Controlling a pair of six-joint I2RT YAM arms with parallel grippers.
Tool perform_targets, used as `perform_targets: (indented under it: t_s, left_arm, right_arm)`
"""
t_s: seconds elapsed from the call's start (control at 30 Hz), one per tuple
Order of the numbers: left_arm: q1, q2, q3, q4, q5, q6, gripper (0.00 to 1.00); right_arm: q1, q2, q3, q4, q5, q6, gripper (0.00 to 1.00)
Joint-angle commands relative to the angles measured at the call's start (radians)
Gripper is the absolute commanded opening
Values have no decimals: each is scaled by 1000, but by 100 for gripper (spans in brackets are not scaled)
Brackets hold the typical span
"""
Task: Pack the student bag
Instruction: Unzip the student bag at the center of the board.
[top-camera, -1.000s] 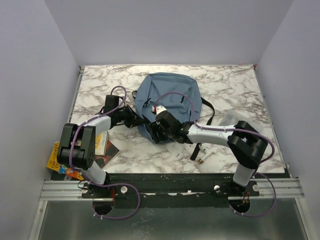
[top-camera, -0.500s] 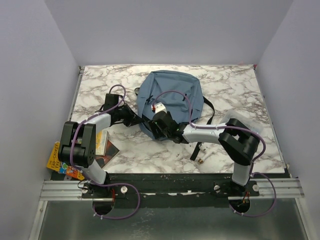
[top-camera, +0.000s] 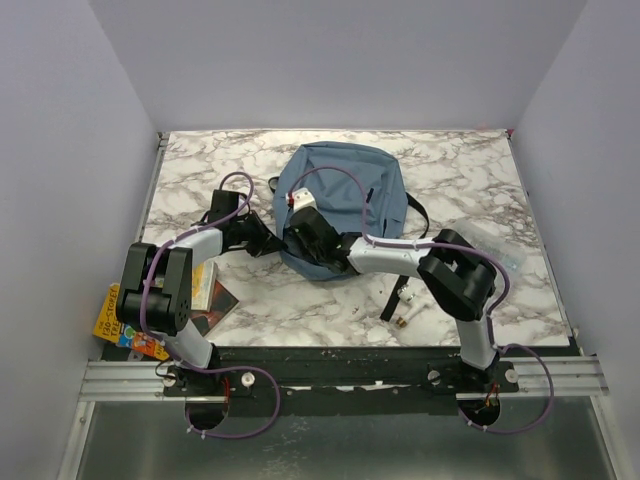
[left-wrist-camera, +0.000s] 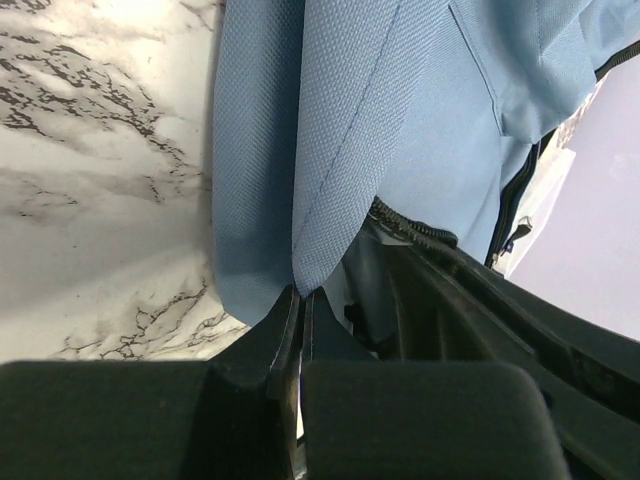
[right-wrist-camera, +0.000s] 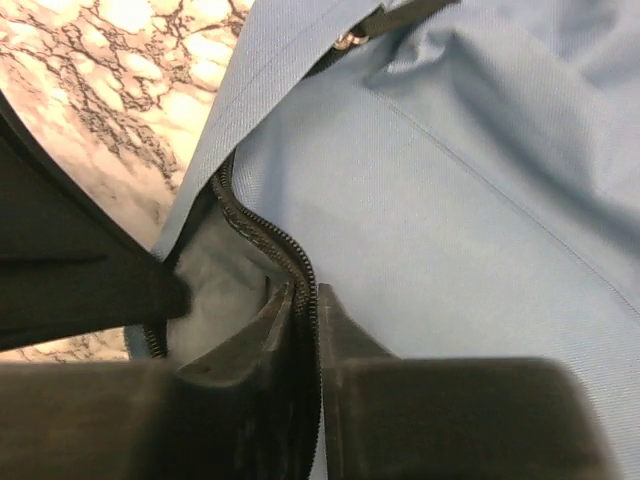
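- Left wrist view: the left fingers (left-wrist-camera: 262, 342) pinch a fabric fold of the student bag (left-wrist-camera: 400, 120).
- The right fingers (right-wrist-camera: 342, 335) pinch its zipper (right-wrist-camera: 285, 250); the bag lies on the marble bench (top-camera: 470, 170).

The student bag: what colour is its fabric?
The student bag is dusty blue, seen best in the top external view.

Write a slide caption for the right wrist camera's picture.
Right gripper pinches the zipper edge of the blue student bag at its open mouth, marble table beyond.
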Motion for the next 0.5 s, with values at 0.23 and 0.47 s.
perform_targets:
  t_s: [0.23, 0.47]
  left_arm:
    - [-1, 13, 24, -73, -95, 8, 0]
    - [-11, 17, 101, -145, -146, 28, 0]
  right_arm:
    - [-51, -152, 285, -205, 181, -198, 0]
    - [-121, -177, 482, -358, -5, -323, 1]
